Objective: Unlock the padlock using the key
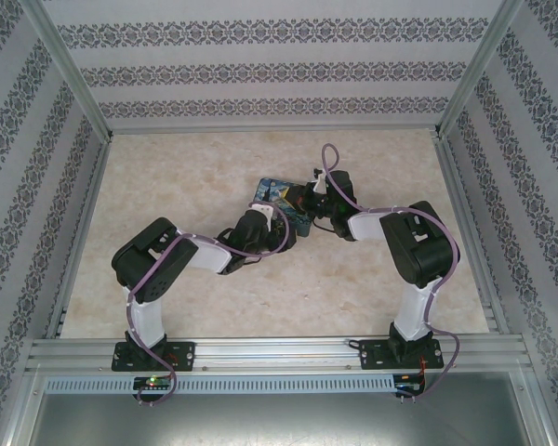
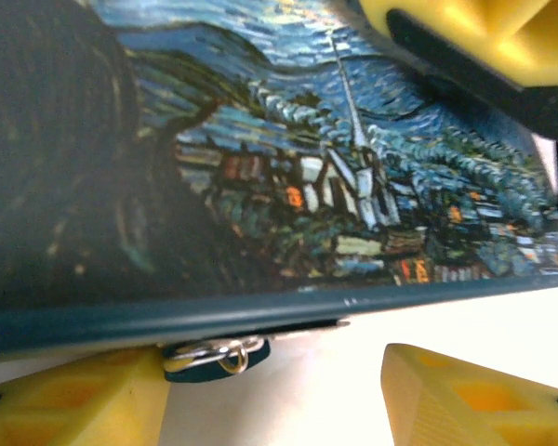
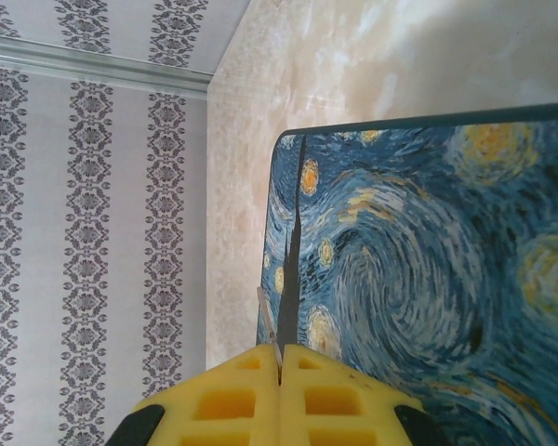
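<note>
**Overhead view.** The two arms are bent inward over a beige marbled table (image 1: 167, 186). Their wrists meet at a flat blue tin (image 1: 277, 193) printed with a swirling night-sky painting, set near the table's middle.

**Left wrist view.** The tiny blue-grey metal padlock (image 2: 209, 364) is seen at the tin's lower edge, partly tucked beneath it. Its bright shackle (image 2: 214, 351) is turned toward the camera. The padlock lies just beside the inner corner of one yellow finger (image 2: 74, 404) of the left gripper (image 2: 274, 372). The jaws of this gripper are held well apart, with bare table between them. Whether the finger touches the padlock cannot be told.

**Right wrist view.** The right gripper (image 3: 279, 353) is pressed fully closed on the thin dull grey metal key (image 3: 271, 321). The key's blade projects beyond the pads, beside the tin's edge.
</note>
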